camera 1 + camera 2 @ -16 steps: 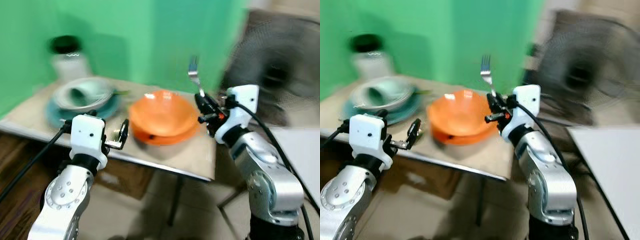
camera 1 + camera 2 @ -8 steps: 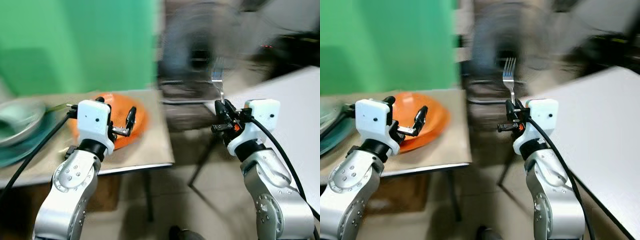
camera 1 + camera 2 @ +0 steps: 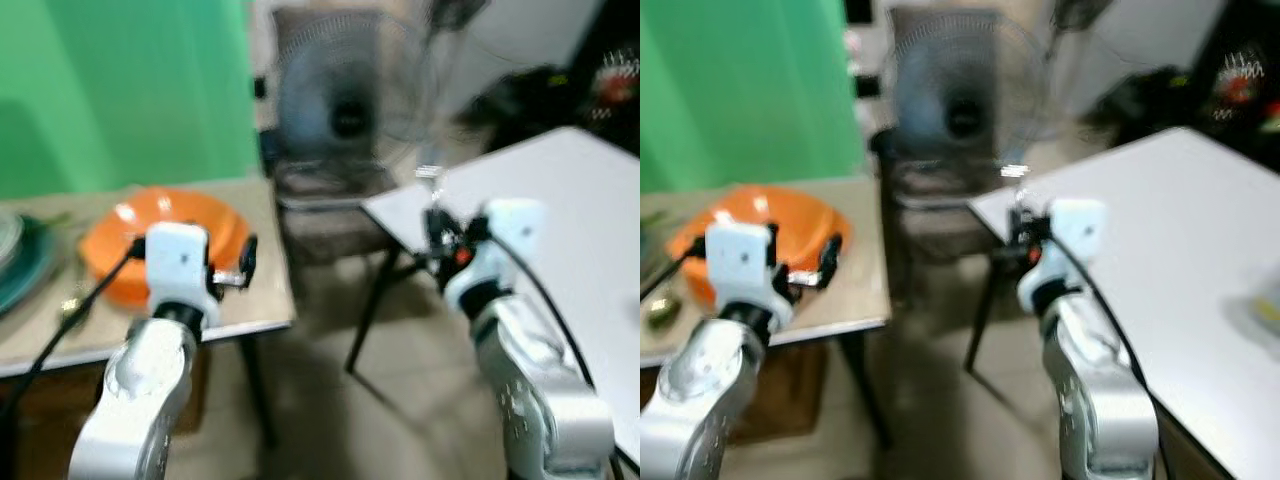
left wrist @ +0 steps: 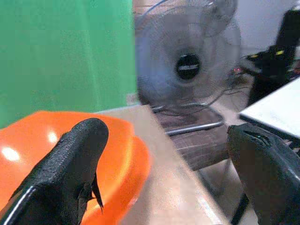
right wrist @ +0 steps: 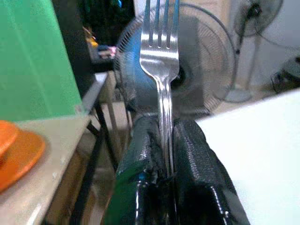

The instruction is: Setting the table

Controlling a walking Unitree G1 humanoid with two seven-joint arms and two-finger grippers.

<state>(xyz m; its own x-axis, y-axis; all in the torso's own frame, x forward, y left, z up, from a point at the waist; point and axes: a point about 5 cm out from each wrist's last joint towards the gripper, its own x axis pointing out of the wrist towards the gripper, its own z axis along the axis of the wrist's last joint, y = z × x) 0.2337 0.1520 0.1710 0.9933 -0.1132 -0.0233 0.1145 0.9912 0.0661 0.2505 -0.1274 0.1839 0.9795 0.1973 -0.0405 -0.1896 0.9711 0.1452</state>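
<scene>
Fork point(image 5: 161, 51): steel, four tines, held upright with tines pointing up, its handle pinched between the closed jaws of the right gripper point(image 5: 165, 154). It is carried in the air, between the two benches and just at the near corner of the white bench point(image 3: 580, 210).

Step in hand, as judged: transport of the fork toward the white bench, where a place is presumably to be set. Next move calls for bringing the gripper over the white surface, tipping the fork from upright to flat, lowering until it rests, then letting go.

Right arm: raised in front of the body, forearm angled up, gripper at chest height.

Left gripper point(image 4: 164, 164): jaws apart, holding nothing, hovering over the edge of the tan bench point(image 3: 265, 300) just beside the orange bowl point(image 3: 165, 225). Left arm bent and raised likewise.

Orange bowl: sits on the tan bench, stacked on a second orange piece.

Surroundings: a teal dish point(image 3: 15, 255) at the far left of the tan bench; a standing fan point(image 3: 345, 100) behind; a green wall point(image 3: 120, 90). Head views are blurred.
</scene>
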